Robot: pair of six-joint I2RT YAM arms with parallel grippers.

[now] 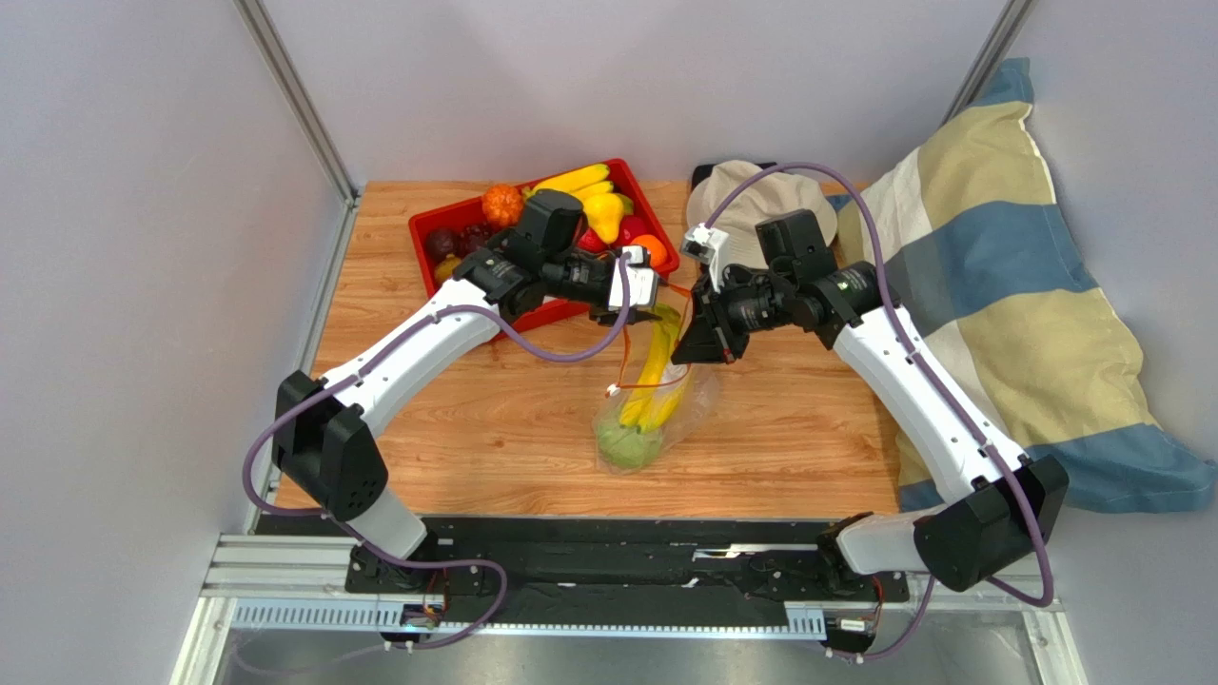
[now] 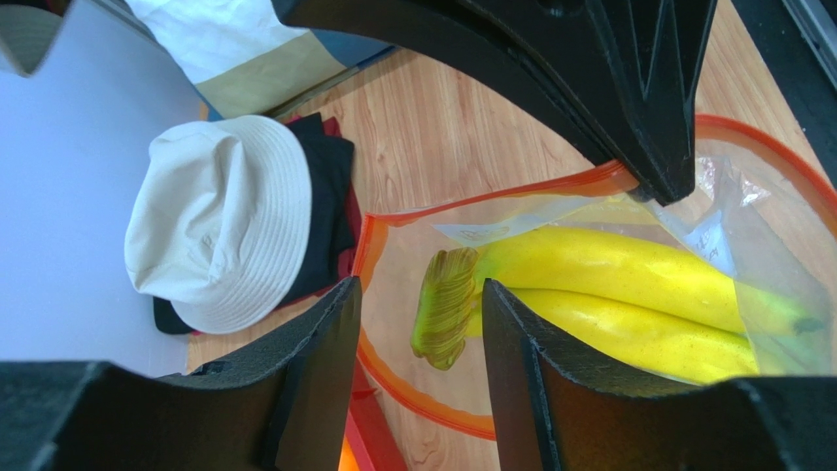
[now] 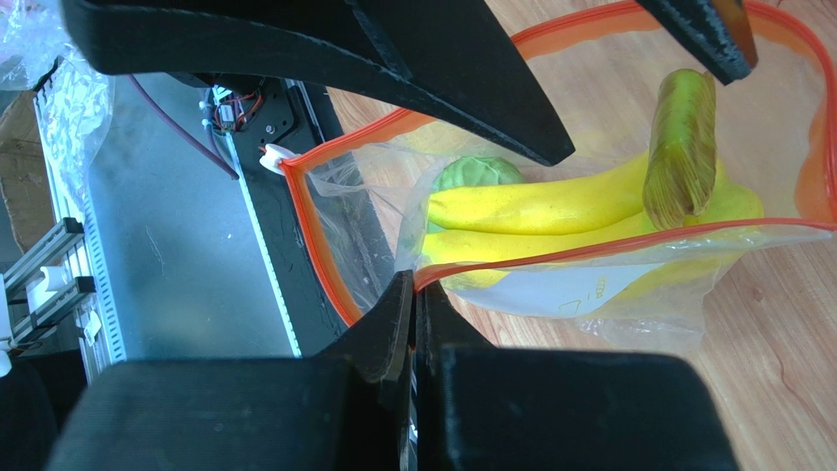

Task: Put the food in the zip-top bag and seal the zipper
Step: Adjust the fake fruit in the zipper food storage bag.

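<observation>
**Desk:** What's closest on your feed?

**Me:** My right gripper (image 3: 415,289), filling the bottom of its wrist view. Its fingers are pressed together on the zipper (image 3: 316,245), the orange-red strip along the near lip of the zip-top bag (image 3: 609,294). I take that pinch to be why the mouth stands lifted and wide rather than sagging flat.

**Desk:** And the bag itself?

**Me:** It's mid-table (image 1: 472,428), between my two grippers. The closed end rests on the wood toward the arm bases, and the mouth is raised toward the far side. Inside, the bananas (image 3: 550,201) lie lengthwise with the stem toward the opening. The green ball (image 3: 472,175) sits past them at the closed end. The white slider tab (image 3: 272,154) is parked at one end of the strip, so nothing is sealed yet.

**Desk:** Left side?

**Me:** My left gripper (image 2: 420,289) hovers at the mouth with its fingers apart, holding nothing. The stem end of the bananas shows through the gap. I'd say it sits there because that's where food goes in.

**Desk:** More to load?

**Me:** Yes. Farther back, the red tray (image 1: 436,214) holds an orange (image 1: 501,204) and other pieces, partly hidden behind my left arm. I judge loading to be partway done. Past the bag lies a pale hat (image 2: 221,216), with a striped pillow (image 1: 1030,286) off to the right.

**Desk:** Any worry?

**Me:** If the right pinch slips, I expect the mouth to collapse onto the bananas.
</observation>
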